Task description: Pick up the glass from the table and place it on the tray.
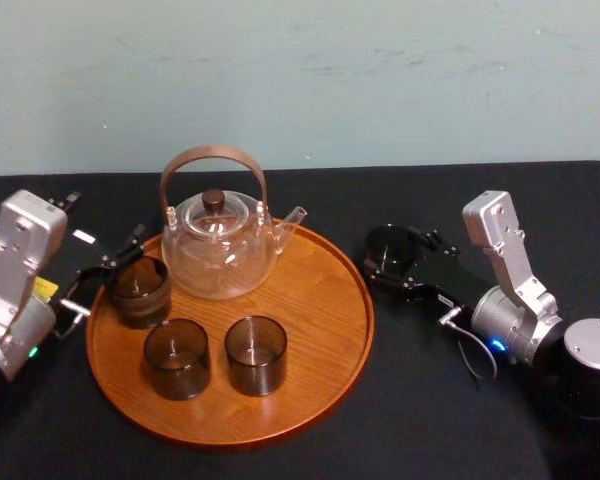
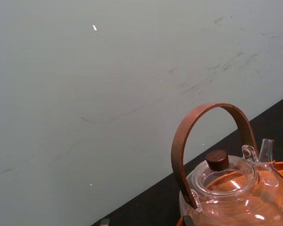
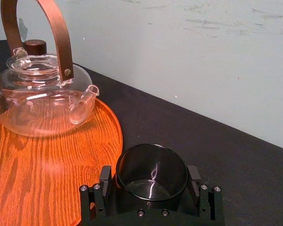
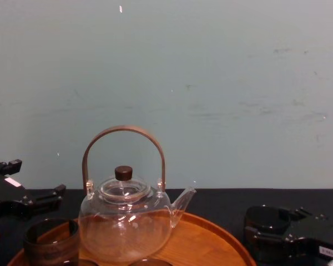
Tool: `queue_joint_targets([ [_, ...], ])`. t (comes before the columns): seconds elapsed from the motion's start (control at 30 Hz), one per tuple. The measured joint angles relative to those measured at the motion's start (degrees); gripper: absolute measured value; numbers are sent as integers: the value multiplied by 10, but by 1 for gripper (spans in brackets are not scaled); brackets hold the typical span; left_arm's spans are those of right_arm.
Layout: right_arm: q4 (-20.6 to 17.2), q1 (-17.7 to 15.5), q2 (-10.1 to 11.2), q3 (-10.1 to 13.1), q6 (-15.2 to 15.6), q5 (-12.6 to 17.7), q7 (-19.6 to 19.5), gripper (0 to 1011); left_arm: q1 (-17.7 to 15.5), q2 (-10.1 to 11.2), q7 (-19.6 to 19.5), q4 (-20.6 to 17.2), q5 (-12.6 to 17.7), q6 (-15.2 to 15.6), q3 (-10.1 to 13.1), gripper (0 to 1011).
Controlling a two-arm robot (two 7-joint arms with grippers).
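We see a flat black cloth-covered surface (image 1: 460, 420) running back to a pale wall. On it lies the large round orange-brown wooden tray (image 1: 320, 330) with a low raised rim. At the back of the tray stands a clear glass teapot (image 1: 220, 245) with a curved brown handle and a dark knob on its lid, its spout pointing to the right.

The right gripper (image 3: 150, 183) lies low at the right of the tray. Its jaws are open on the two sides of a short round dark smoked glass (image 1: 390, 250). That glass is upright, off the tray and just beside its right rim; we cannot tell whether it rests on the surface.

The left gripper (image 1: 102, 275) sits at the tray's left edge, jaws spread apart, next to a second dark glass (image 1: 138, 290) standing just inside the rim. Two more dark glasses (image 1: 177, 357) (image 1: 255, 353) stand side by side at the front of the tray.
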Motion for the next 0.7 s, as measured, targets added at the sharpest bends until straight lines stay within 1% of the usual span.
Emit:
queue_joint_targets([
  [0.3, -1, -1, 1, 1, 0, 0, 0, 1002, 0, 0, 0, 0, 0, 0, 0, 1001],
  [0.4, -1, -1, 1, 1, 0, 0, 0, 944, 0, 0, 0, 0, 0, 0, 0, 1002],
  [0.43, -2, -1, 1, 1, 0, 0, 0, 944, 0, 0, 0, 0, 0, 0, 0, 1002],
  [0.47, -2, -1, 1, 1, 0, 0, 0, 913, 0, 0, 0, 0, 0, 0, 0, 1002],
  [0.7, -2, -2, 1, 2, 1, 0, -1, 904, 0, 0, 0, 0, 0, 0, 0, 1001],
])
